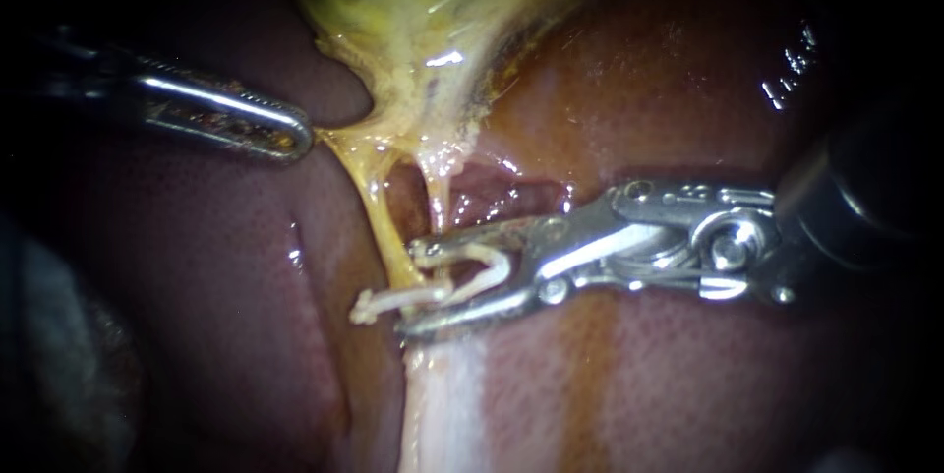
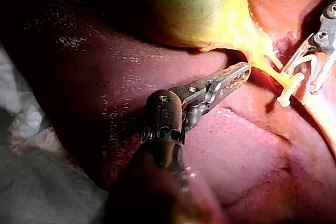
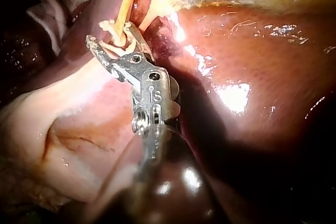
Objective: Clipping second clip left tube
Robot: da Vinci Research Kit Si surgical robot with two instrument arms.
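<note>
Where the thin yellow left tube (image 1: 379, 207) descends left of centre, a closed white clip (image 1: 379, 308) crosses its lower end. Just above, the silver right instrument (image 1: 408, 286) grips an open white U-shaped clip (image 1: 482, 265) in wide jaws, mouth at the tube. Upper left, the left instrument (image 1: 295, 136) pinches yellow gallbladder-neck tissue (image 1: 344, 134). Closing now risks overlapping the closed clip or catching only part of the tube.

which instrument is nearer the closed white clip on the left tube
Right. My right instrument is beside the closed white clip; my left instrument is apart, by the yellow gallbladder.
</note>
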